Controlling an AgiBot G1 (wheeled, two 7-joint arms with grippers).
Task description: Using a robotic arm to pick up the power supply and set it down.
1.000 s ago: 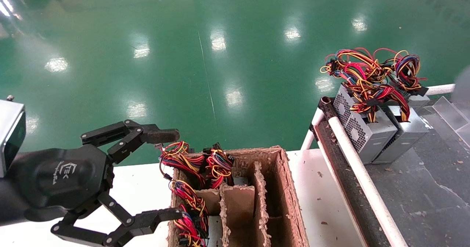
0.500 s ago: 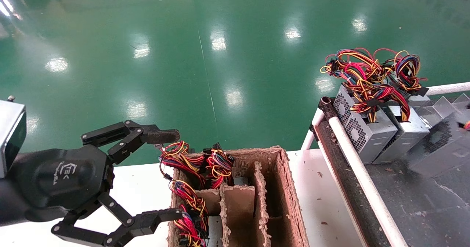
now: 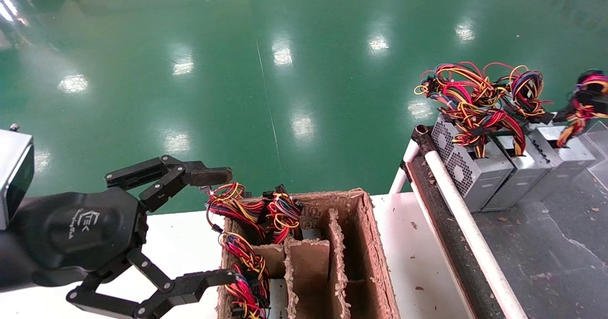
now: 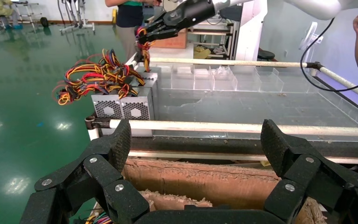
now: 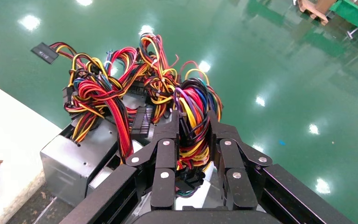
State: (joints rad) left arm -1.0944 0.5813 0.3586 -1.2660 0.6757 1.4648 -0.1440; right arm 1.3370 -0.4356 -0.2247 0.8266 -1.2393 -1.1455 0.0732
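My right gripper (image 5: 193, 119) is shut on the coloured wire bundle (image 5: 191, 100) of a silver-grey power supply (image 3: 567, 155). That box stands at the right end of a row, beside two other power supplies (image 3: 475, 172) on the dark grey surface; I cannot tell whether it rests on the surface. In the head view the right gripper is almost wholly cut off by the right edge, and only the held wires (image 3: 586, 98) show. The left wrist view shows that gripper (image 4: 168, 25) far off above the row. My left gripper (image 3: 223, 226) hangs open at the lower left, beside the cardboard box.
A brown cardboard divider box (image 3: 368, 248) stands on the white table (image 3: 180, 243), with wired power supplies (image 3: 259, 214) in its left compartments. A white rail (image 3: 468, 229) edges the grey surface (image 3: 560, 257). Clear bins (image 4: 223, 79) line its far side. A person (image 4: 130, 14) stands beyond.
A third power supply has come in from the right, held by its wires, and now stands next to the other two. The left arm has not moved.
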